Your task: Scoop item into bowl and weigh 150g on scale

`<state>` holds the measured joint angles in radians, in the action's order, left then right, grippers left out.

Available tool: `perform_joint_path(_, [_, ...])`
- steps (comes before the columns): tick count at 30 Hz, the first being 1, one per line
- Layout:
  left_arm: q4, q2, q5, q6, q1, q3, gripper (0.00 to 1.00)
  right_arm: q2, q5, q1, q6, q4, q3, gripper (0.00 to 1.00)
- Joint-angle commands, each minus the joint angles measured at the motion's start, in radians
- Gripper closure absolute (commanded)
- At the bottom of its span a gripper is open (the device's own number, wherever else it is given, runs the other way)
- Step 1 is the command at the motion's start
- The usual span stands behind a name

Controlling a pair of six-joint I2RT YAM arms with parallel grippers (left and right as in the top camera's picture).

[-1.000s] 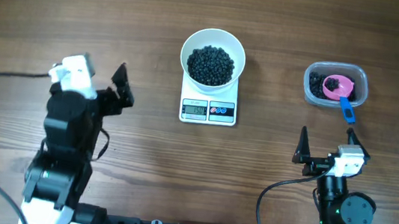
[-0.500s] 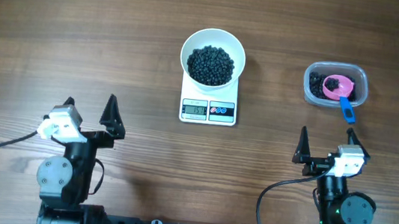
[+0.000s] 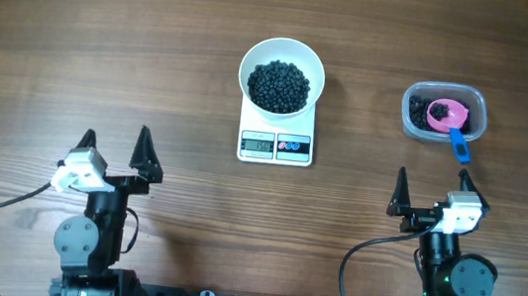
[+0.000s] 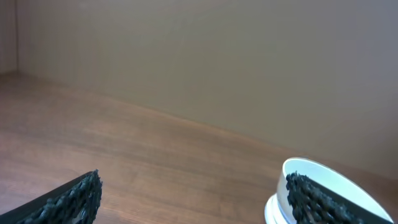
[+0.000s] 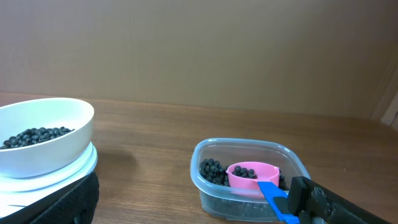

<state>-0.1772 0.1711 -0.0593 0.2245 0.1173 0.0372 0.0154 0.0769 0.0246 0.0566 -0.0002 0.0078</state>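
On the wooden table, the white bowl is set squarely on the small white kitchen scale, and the black beads are heaped inside it. The scale's grey display is turned toward the near edge; its digits are too small to be read. Well to the right, a clear plastic tub is seen with more beads and a pink scoop lying in it, the scoop's blue handle hanging over the near rim. The left gripper and the right gripper are held near the front edge, well apart from everything, jaws spread wide and nothing gripped.
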Motion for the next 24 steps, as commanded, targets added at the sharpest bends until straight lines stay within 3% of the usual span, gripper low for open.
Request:
perform_joint_path(1, [-0.025, -0.010, -0.019, -0.012, 0.006, -0.031, 0.00, -0.011, -0.017, -0.006, -0.005, 0.000, -0.002, 0.00])
perform_joint_path(11, [-0.013, -0.010, -0.035, -0.013, 0.006, -0.031, 0.00, -0.011, -0.017, -0.006, -0.005, 0.000, -0.002, 0.00])
perform_joint_path(13, [-0.006, -0.010, -0.079, -0.064, 0.006, -0.031, 0.00, -0.011, -0.017, -0.006, -0.005, 0.000, -0.002, 0.00])
perform_joint_path(18, [0.175, -0.165, -0.108, -0.094, 0.011, -0.031, 0.00, -0.011, -0.017, -0.006, -0.005, 0.000, -0.002, 0.00])
perform_joint_path(24, [0.220, -0.168, -0.148, -0.117, 0.012, -0.031, 0.00, -0.011, -0.017, -0.006, -0.005, 0.000, -0.002, 0.00])
